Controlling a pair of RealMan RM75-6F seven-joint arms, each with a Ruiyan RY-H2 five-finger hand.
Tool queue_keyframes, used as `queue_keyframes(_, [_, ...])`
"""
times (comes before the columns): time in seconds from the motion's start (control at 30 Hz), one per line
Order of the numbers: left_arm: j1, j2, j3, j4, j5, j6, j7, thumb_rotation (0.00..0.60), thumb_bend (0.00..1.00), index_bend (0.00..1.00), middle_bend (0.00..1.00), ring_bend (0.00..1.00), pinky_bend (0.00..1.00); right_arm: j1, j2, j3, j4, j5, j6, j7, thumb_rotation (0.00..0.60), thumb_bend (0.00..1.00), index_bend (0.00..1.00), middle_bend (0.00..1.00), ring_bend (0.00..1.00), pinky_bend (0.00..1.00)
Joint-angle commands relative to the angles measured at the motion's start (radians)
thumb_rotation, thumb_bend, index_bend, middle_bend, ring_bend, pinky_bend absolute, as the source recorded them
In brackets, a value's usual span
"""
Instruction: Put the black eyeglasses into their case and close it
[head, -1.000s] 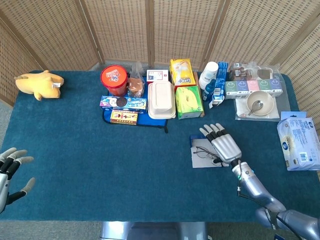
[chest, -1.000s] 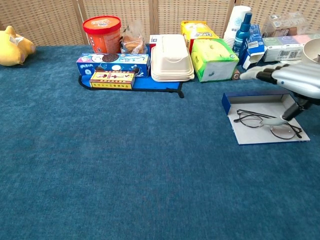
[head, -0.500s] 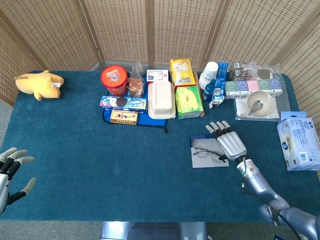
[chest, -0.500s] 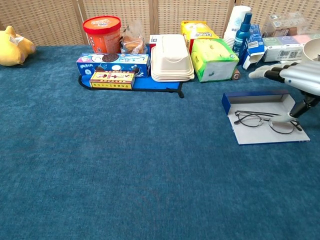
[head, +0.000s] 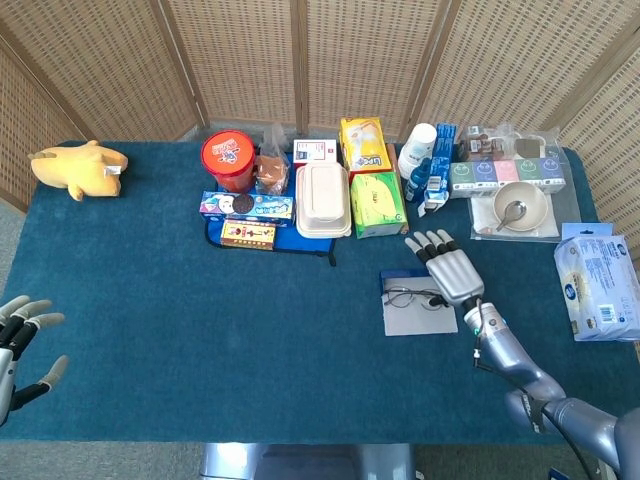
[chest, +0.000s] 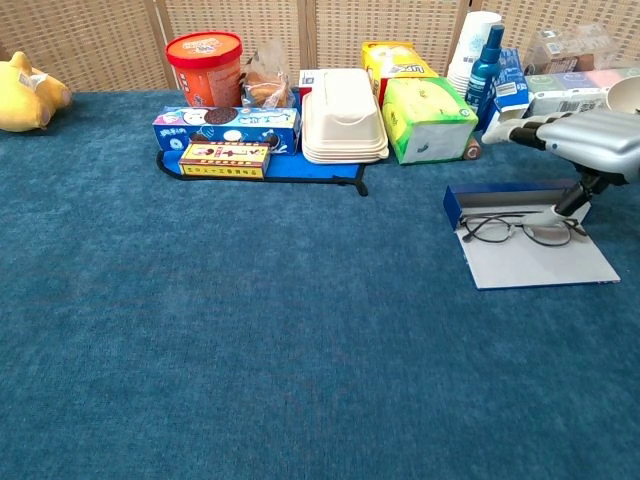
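Black eyeglasses (chest: 512, 229) are seen lying on the grey inner flap of the opened case (chest: 545, 262), pushed up close to its raised blue wall, near the right side of the tabletop (chest: 250, 330). The right robot hand (chest: 580, 140) is held flat just above them with fingers extended and slightly spread; a thumb appears to reach down to the frame's right end, but whether the glasses are actually pinched or merely touched cannot be told. The left robot hand (head: 18, 345) is held open and idle at the tabletop's near left edge, with nothing in it. From here, the frame could be snagged by the thumb and dragged off the flap, or the flap could be folded onto a protruding temple, so that closing would be blocked. In the chest view the thumb contact and the case's blue wall are shown from the side; in the head view these are partly visible beside the hand, and the left robot hand is shown only there.
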Motion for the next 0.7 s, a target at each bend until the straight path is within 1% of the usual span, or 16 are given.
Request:
queue_keyframes(0.03, [0.000,-0.001,0.000,0.002,-0.002,-0.001,-0.001,0.600,0.23,0.32,0.26,0.16,0.20,0.009,-0.004,0.010,0.012,0.011,-0.011,0.003,0.461,0.22,0.00,0.00,0.00,0.08])
queue_keyframes(0.53, [-0.004,-0.002,-0.002,-0.004,-0.002,-0.007,0.009,0.599,0.23,0.31,0.26,0.16,0.20,0.030,-0.007,0.032,0.063,0.047,-0.044,0.011,0.457,0.22,0.00,0.00,0.00,0.08])
queue_keyframes(0.7, [-0.002,-0.001,-0.001,-0.004,-0.001,-0.005,0.007,0.599,0.23,0.31,0.26,0.16,0.20,0.028,0.003,0.031,0.046,0.043,-0.034,0.008,0.462,0.22,0.00,0.00,0.00,0.08])
